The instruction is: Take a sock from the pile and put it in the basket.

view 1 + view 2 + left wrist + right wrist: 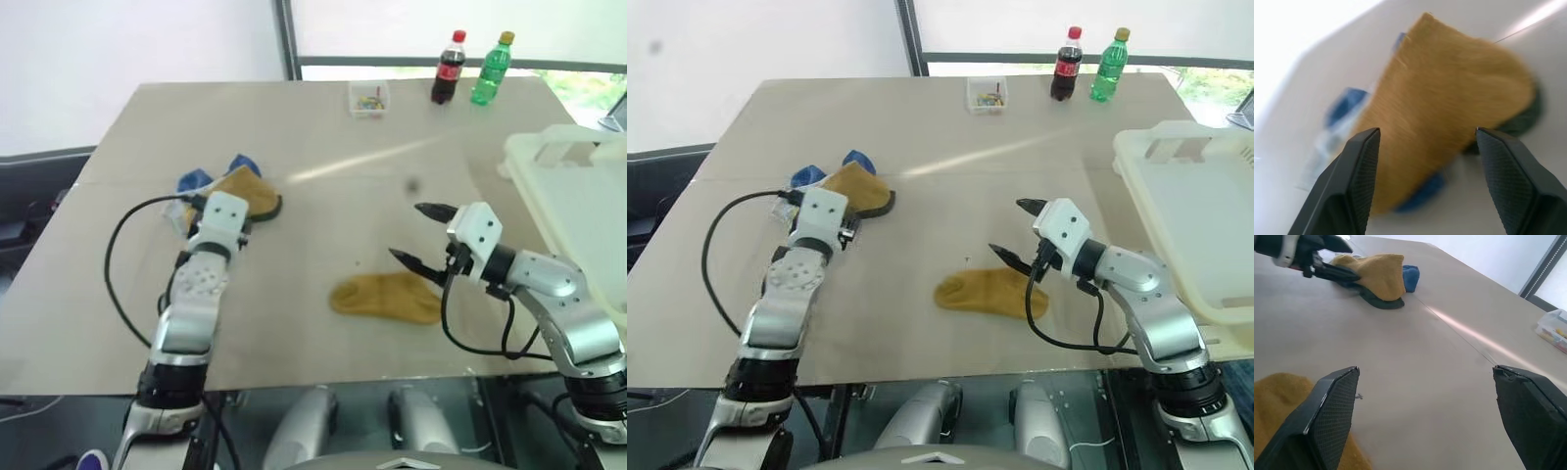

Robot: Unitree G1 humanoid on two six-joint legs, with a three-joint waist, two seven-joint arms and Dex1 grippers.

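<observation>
The pile (240,186) lies on the left of the table: a mustard sock (1444,98) on top of blue and dark ones. My left gripper (1425,132) points level at it, open, fingers apart in front of the mustard sock; I cannot tell whether they touch it. A second mustard sock (387,297) lies flat and alone near the table's front edge. My right gripper (408,231) hovers open just behind and above that sock, holding nothing. The cream-white basket (578,186) stands at the right edge of the table, beside my right arm.
At the table's far edge stand a small clear box (369,98), a cola bottle (449,69) and a green bottle (491,69). A black cable (116,264) loops out from my left arm over the table. Bare tabletop (333,196) separates the pile from the lone sock.
</observation>
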